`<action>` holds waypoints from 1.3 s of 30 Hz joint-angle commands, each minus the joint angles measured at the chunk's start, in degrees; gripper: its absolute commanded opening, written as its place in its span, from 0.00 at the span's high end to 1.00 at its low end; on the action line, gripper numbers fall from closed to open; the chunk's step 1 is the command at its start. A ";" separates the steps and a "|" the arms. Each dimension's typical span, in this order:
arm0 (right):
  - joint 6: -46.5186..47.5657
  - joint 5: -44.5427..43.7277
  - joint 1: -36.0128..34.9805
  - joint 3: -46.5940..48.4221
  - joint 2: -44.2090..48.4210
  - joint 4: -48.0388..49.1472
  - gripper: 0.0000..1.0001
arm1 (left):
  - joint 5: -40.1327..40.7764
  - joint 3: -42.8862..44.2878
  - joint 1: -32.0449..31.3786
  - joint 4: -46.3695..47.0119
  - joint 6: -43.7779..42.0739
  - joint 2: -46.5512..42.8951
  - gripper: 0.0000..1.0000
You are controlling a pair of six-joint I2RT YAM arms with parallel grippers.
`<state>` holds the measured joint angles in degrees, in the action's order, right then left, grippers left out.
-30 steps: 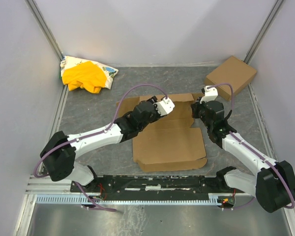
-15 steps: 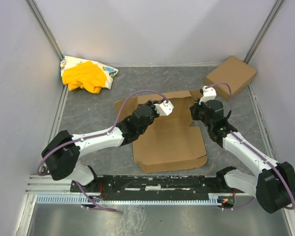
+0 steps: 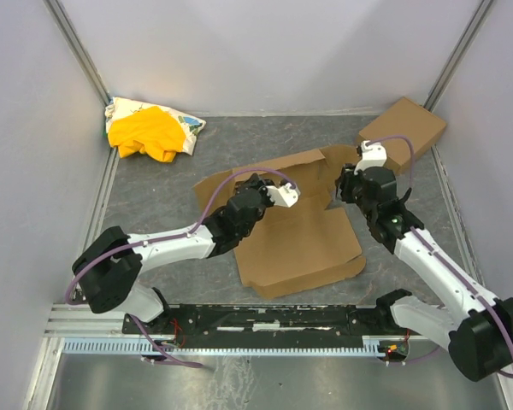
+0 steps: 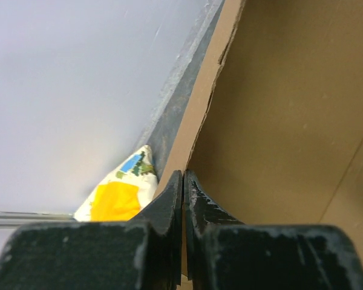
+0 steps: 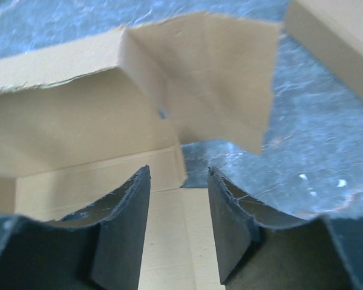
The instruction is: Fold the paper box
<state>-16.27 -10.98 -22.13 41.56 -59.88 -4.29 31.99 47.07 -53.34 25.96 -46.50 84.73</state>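
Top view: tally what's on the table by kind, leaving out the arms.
Cardboard boxes: 2, the paper box mid-table and the second brown box at the far right.
Cloth bundles: 1, the yellow-and-white cloth bundle at the far left.
Total: 3

Left arm and right arm — white links, black joints and bases — each trailing a looped purple cable.

From above, its wrist hides the left gripper; the paper box overruns the left wrist view; the second box is cropped, perhaps by half.
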 commanded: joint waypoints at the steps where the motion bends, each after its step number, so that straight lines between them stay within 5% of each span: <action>1: 1.64 -9.26 1.15 5.50 2.78 -3.60 0.48 | 2.24 -1.79 -0.20 7.61 -9.17 -0.33 0.97; 9: -0.17 -0.08 16.29 13.62 -4.35 -7.60 0.48 | -3.22 -5.14 0.37 9.55 -14.23 -3.46 0.97; 16: -3.95 14.45 25.45 26.54 -22.66 -9.38 0.52 | -6.01 -5.50 0.49 11.26 -14.30 -5.18 0.97; 26: -5.38 39.39 29.74 31.29 -41.39 3.70 0.61 | -5.93 -2.89 0.45 10.13 -14.20 -3.75 0.97; 32: -5.53 52.56 30.85 28.16 -42.45 10.74 0.61 | -6.31 -1.04 0.43 9.78 -14.88 -1.69 0.97; 39: -2.50 59.49 30.78 28.69 -42.10 6.98 0.60 | -6.35 0.72 0.43 8.33 -15.07 0.15 0.97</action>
<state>-21.15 41.56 8.71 69.73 -103.24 0.82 26.35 44.80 -53.06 31.77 -59.51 84.51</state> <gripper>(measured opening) 0.394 0.043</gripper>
